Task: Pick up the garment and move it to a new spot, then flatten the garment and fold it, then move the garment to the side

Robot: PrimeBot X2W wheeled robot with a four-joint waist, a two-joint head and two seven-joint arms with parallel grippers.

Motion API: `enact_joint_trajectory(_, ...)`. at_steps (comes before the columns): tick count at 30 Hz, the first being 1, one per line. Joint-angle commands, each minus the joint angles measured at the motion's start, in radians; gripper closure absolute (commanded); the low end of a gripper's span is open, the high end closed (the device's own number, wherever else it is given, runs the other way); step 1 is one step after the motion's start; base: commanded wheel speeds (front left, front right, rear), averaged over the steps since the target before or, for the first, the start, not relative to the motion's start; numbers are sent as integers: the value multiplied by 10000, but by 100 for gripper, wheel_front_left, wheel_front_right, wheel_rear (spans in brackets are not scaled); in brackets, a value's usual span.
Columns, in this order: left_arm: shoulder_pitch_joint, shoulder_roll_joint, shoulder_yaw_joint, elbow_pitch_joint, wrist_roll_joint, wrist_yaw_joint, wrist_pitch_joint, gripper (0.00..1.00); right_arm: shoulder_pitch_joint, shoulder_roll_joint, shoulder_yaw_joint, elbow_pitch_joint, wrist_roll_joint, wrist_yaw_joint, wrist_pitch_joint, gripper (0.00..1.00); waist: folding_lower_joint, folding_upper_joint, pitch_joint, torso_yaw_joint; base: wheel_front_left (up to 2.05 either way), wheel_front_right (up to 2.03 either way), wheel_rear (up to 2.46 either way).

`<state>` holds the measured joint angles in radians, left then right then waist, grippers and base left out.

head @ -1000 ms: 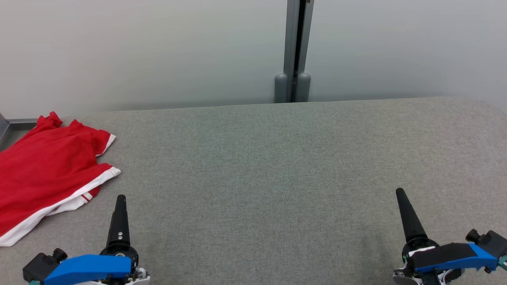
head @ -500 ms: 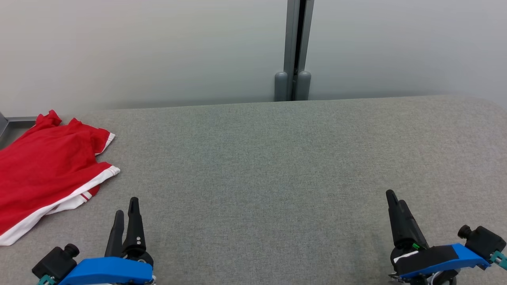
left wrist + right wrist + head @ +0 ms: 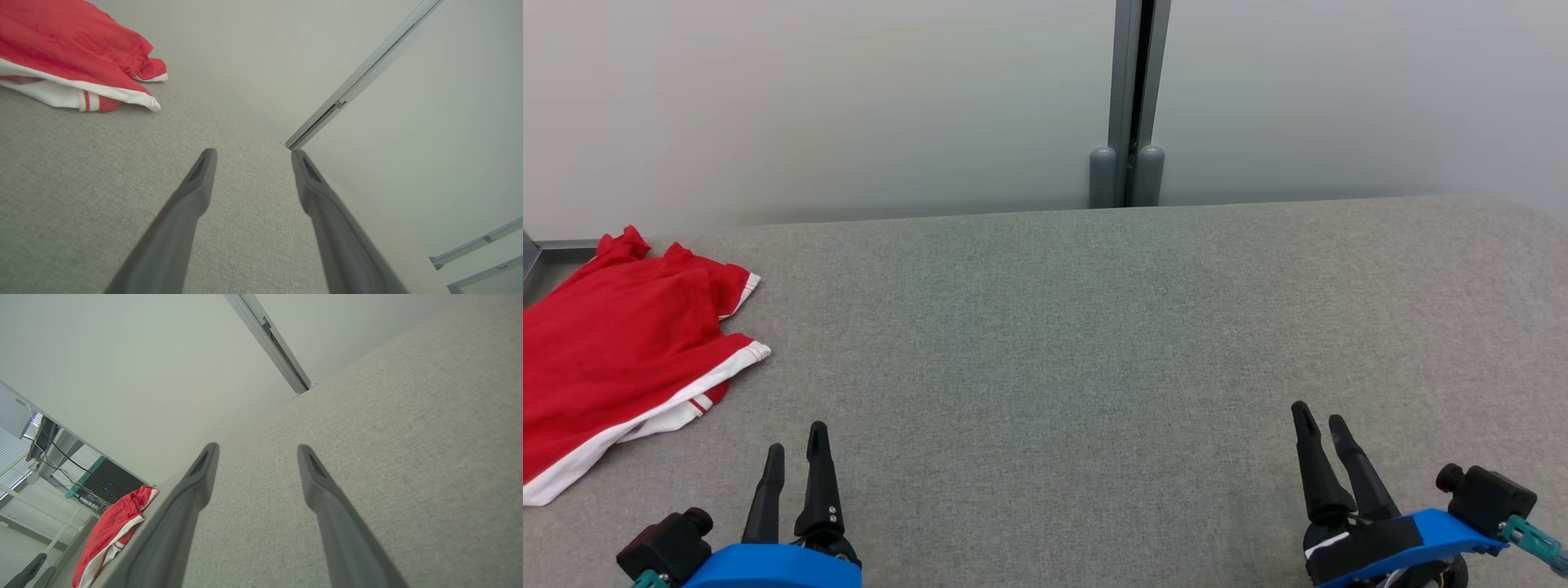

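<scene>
The garment is red with white trim and lies crumpled at the far left of the grey table. It also appears at the upper left of the left wrist view as the garment and at the lower left of the right wrist view as the garment. My left gripper hovers near the front edge, to the right of the garment, open and empty. My right gripper stands open and empty at the lower right. Both pairs of fingers show apart in the wrist views, left gripper, right gripper.
A pale partition wall with a grey vertical post runs behind the table's far edge. A metal frame corner shows past the table's left end. Desks and cables appear beyond the garment in the right wrist view.
Both grippers have drawn back toward the front edge and turned, so both fingers of each now show side by side. The garment has not moved.
</scene>
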<state>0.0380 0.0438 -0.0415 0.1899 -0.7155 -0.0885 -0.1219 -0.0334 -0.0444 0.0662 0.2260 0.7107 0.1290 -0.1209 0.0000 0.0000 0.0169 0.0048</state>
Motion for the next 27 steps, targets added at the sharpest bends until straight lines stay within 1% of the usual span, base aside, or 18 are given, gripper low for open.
enact_joint_trajectory(1, 8, 73, -18, -47, 346, 41, -113, 0, -8, -63, 77, -56, -376, 17, -121, 0, 0, 0, 0, 3, 0, 0, 0)
enact_joint_trajectory(18, 149, 77, -206, 304, 1895, 52, -523, 0, 17, -71, 229, 207, -2220, 20, -531, 0, 0, 0, 48, 22, 0, 0, 0)
enact_joint_trajectory(27, 225, 77, -307, 331, 2686, 79, -740, 0, -29, -74, 418, 463, -3011, 22, -753, 0, 0, 0, 97, 40, 0, 0, 0)
